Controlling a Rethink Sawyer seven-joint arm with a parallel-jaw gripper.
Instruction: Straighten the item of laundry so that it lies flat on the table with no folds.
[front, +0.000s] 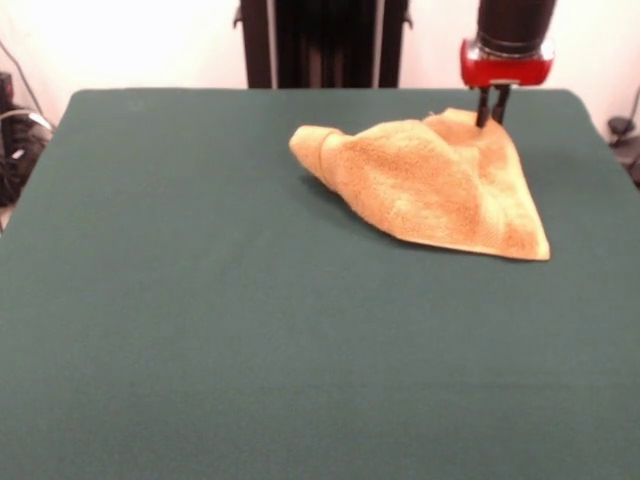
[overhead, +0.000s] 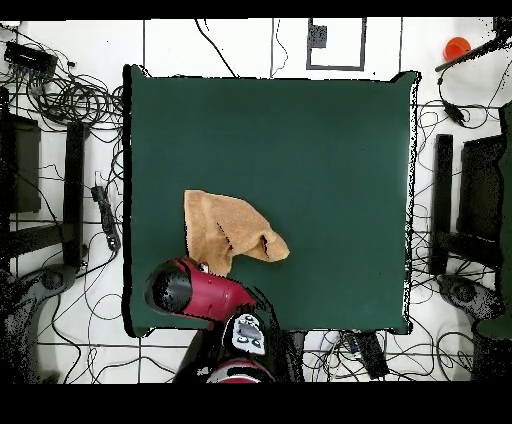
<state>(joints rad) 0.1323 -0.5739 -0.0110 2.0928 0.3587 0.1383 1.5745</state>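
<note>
Seen from the front, a small golden tan-orange terry-cloth towel (front: 430, 180) lies bunched on a large table covered in plain dark green cloth (front: 200, 300), toward the far right part of the surface. The towel forms a rough triangle: one corner lies flat and pointed toward the near right, a rolled fold bulges at its left end, and its far corner rises slightly under the robot. The red and black gripper (front: 492, 108) comes straight down onto that raised far corner. Its two dark fingers stand close together with the tips at the cloth, and they appear to pinch the corner, though the grip itself is too small to confirm.

From overhead, the towel (overhead: 228, 232) sits near the table's (overhead: 300, 130) left edge, close to the robot's side. One flat squarish part is visible, with a flap doubled over toward the right into a rounded point. The red arm housing covers the gripper here.

The step in hand looks like taking hold of a corner to open the fold. The next move probably calls for lifting that corner and drawing it away from the bunched part, so the doubled layer slides off and spreads flat.
</note>
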